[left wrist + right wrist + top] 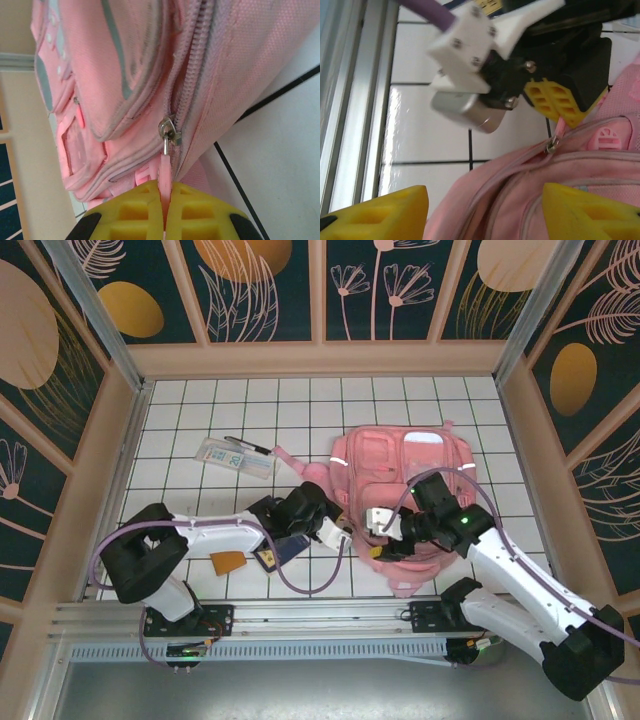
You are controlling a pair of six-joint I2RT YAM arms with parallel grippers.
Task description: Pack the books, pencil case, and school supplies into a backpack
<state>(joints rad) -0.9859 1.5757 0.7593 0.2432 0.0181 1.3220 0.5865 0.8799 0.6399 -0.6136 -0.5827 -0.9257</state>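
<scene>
So, left gripper is pinched tight on the zip tab, and right gripper hangs open just over the backpack.
Bag lies flat on the table, right of middle. It's soft, floppy fabric, so I'd pull by the tab and pin the cloth beside the zip.

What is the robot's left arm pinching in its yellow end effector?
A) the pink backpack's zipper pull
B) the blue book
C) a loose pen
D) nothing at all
A: in the left wrist view, the left end effector is shut on the pink zipper pull hanging from the zipper of the backpack.
</scene>
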